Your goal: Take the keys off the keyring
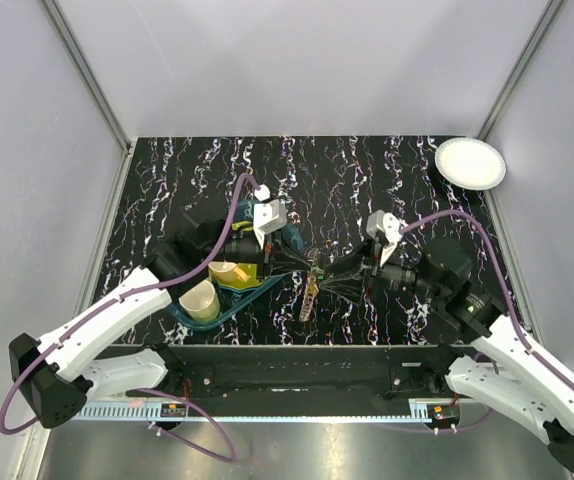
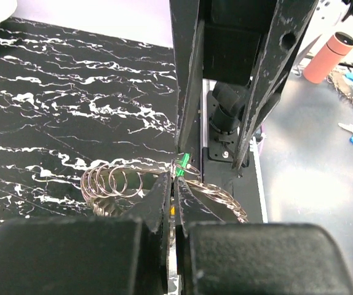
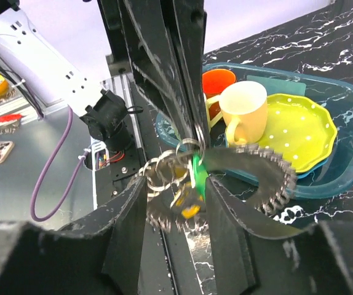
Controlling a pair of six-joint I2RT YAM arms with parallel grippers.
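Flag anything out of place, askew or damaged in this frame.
Nothing spilled or broken. The white plate sits alone in the far right corner, seemingly overhanging the table edge. The keyring hangs pinched in the shut left gripper; the right gripper stands open around it.

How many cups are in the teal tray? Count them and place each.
2. A yellow mug stands on the dotted plate; an orange cup sits beside it in the tray. Others may be hidden.
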